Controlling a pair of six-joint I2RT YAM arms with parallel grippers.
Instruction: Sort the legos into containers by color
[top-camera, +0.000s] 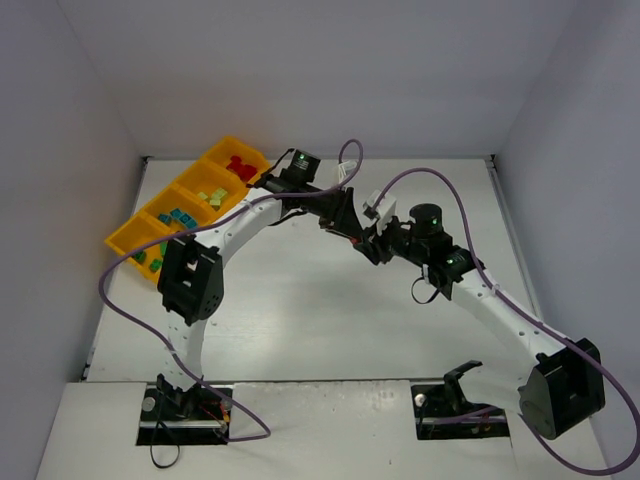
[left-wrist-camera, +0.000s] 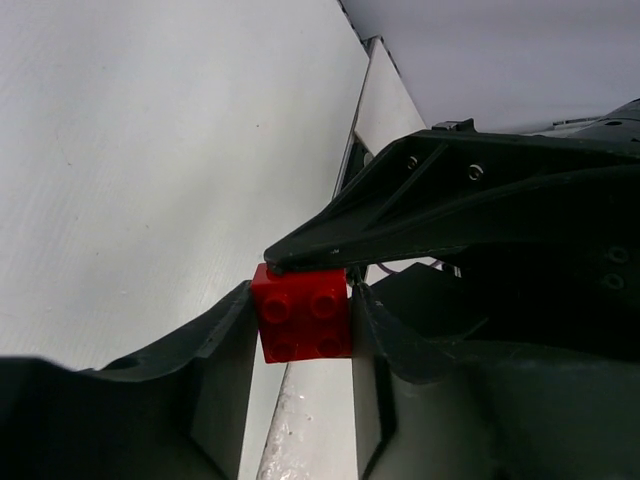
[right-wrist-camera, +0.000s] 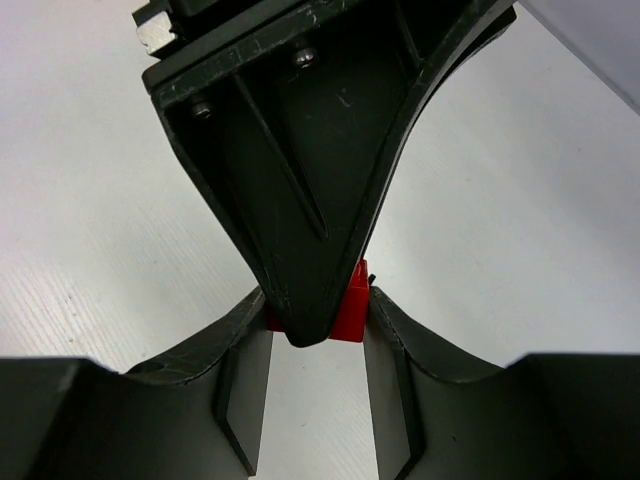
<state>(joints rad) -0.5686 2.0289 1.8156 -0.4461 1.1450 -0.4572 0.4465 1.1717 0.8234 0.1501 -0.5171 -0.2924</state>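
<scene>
- Top external view: a long orange-yellow tray (top-camera: 118, 241) lies slanted on a white table (top-camera: 300, 320), at the far left side as seen from the arms.
- The tray's four compartments hold sorted pieces. Red bricks (top-camera: 240, 165) are in the farthest one, then yellow-green bricks (top-camera: 212, 197), then teal bricks (top-camera: 180, 218). Green bricks (top-camera: 150, 258) are in the nearest.
- Both arms reach to one spot well to the right of the tray, about level with its middle compartments, and their tips meet there.
- Left wrist view: the left gripper (left-wrist-camera: 300, 292) is narrowed onto a red brick (left-wrist-camera: 302, 315), a square piece with four studs facing the camera. Each finger presses one side of it.
- A dark finger (left-wrist-camera: 400, 215) from the other arm lies across the brick's top edge and touches it.
- Right wrist view: the right gripper (right-wrist-camera: 316, 295) is clamped tight on the same red brick, of which only a sliver shows.
- A finger of the left gripper crosses in front and hides most of the brick.
- The brick is apart from the tray, held above the table by both grippers at once.
</scene>
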